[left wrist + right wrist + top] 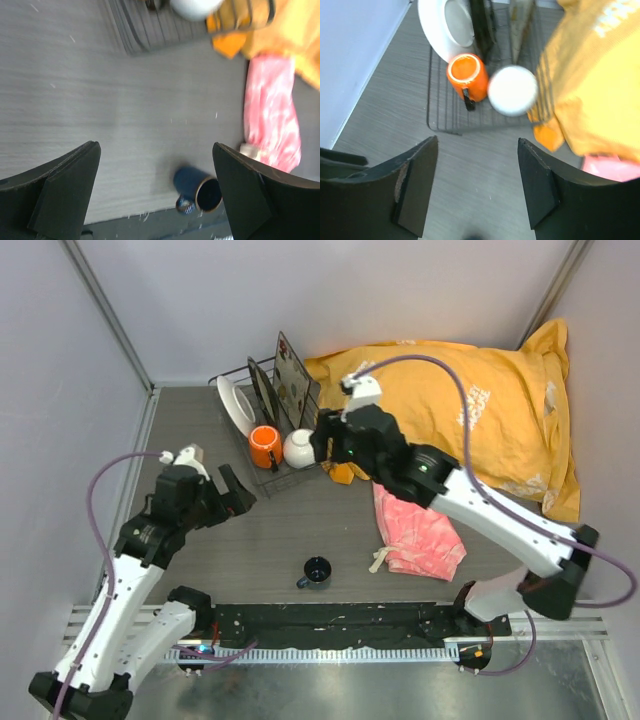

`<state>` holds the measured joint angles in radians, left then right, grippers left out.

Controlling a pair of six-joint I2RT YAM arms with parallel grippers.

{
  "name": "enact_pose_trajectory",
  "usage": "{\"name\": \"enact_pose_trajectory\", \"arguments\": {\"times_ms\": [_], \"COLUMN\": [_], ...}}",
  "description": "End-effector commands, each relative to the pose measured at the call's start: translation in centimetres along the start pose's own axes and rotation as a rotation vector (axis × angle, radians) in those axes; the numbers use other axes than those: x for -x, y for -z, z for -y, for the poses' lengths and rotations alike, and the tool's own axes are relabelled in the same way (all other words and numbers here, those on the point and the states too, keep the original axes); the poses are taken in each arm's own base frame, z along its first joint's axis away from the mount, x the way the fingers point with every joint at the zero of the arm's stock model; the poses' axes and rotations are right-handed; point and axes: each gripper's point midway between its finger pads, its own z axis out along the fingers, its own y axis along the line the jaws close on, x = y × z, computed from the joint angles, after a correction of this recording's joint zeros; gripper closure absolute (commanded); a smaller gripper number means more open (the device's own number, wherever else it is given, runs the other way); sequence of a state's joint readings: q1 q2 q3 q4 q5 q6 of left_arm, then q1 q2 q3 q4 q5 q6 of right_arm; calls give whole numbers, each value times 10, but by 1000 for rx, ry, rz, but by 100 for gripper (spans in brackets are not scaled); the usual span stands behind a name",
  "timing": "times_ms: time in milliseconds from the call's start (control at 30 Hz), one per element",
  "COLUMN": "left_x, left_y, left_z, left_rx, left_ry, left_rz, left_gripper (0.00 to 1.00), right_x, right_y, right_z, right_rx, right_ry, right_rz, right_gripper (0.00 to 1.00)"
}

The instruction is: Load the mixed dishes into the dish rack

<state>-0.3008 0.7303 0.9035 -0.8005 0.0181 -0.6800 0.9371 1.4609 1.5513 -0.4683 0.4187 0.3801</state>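
The dish rack stands at the back middle. In it are a white plate, a dark-rimmed plate and a square dark tray, all on edge, with an orange mug and a white bowl in front of them. The small dark-blue cup lies on the table near the front edge. My left gripper is open and empty; in the left wrist view the cup shows beyond its right finger. My right gripper is open and empty, just right of the bowl and mug.
A big yellow bag fills the back right, touching the rack's right side. A pink cloth lies right of centre. Grey walls close the left and back sides. A black rail runs along the front edge.
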Motion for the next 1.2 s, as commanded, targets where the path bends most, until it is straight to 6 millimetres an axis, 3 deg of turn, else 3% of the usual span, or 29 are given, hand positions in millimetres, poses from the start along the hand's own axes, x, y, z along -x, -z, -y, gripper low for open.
{"name": "enact_pose_trajectory", "arguments": {"times_ms": [0,67,100,133,200,233,333,433,700,1167], "left_x": [-19,-35,-40,-56,-73,-92,-126,-145,-166,-195], "left_y": [-11,-15,-28,-25,-33,-40,-49,-56,-56,-49], "left_z": [33,51,51,72,85,94,93,87,79,83], "left_rx": [-121,-150,-100,-152,-145,-138,-109,-125,-167,-247], "left_ry": [-41,-103,-132,-197,-283,-374,-476,-470,-454,-464], "left_rz": [-35,-67,-73,-95,-121,-147,-203,-231,-286,-364], "left_gripper": [0,0,0,0,0,0,0,3,24,32], "right_x": [-8,-22,-27,-40,-49,-52,-52,-46,-51,-60], "right_y": [42,57,59,59,65,66,71,74,71,66], "right_z": [47,59,63,69,76,79,82,86,94,106], "right_rx": [-106,-119,-126,-145,-166,-173,-171,-177,-196,-205], "right_ry": [-187,-220,-223,-216,-216,-213,-211,-204,-195,-202], "right_rz": [58,44,35,9,-10,-15,-13,1,-13,-38], "right_gripper": [31,31,30,30,30,30,30,30,30,30]}}
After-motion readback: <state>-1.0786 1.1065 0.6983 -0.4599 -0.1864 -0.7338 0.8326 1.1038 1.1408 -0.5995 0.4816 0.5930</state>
